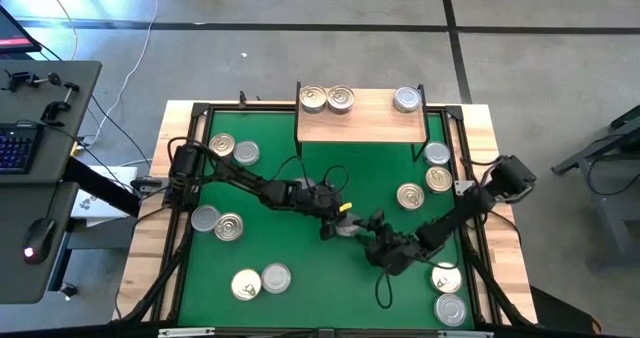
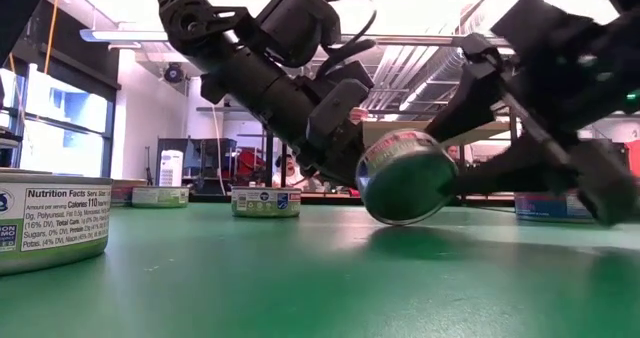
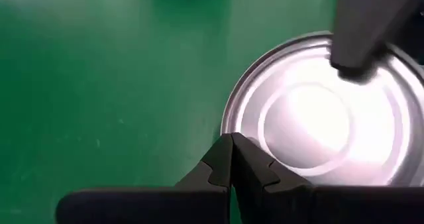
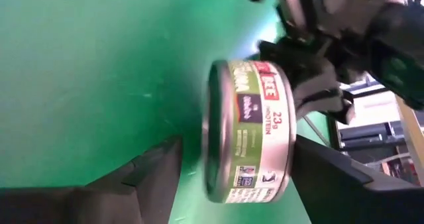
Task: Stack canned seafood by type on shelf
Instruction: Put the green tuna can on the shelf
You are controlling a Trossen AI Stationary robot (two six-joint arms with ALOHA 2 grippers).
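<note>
Canned seafood lies scattered on the green mat [image 1: 300, 263], with three tins on the shelf [image 1: 362, 128] at the mat's far edge: two gold-lidded ones [image 1: 327, 99] side by side at its left end and a silver one [image 1: 406, 100] near its right end. Near the mat's middle, one tin [image 2: 405, 176] stands tilted on its rim between the right gripper [image 4: 235, 168], whose spread fingers flank it without clearly clamping, and the left gripper [image 3: 232, 161], whose fingertips are pressed together just beside its silver face.
</note>
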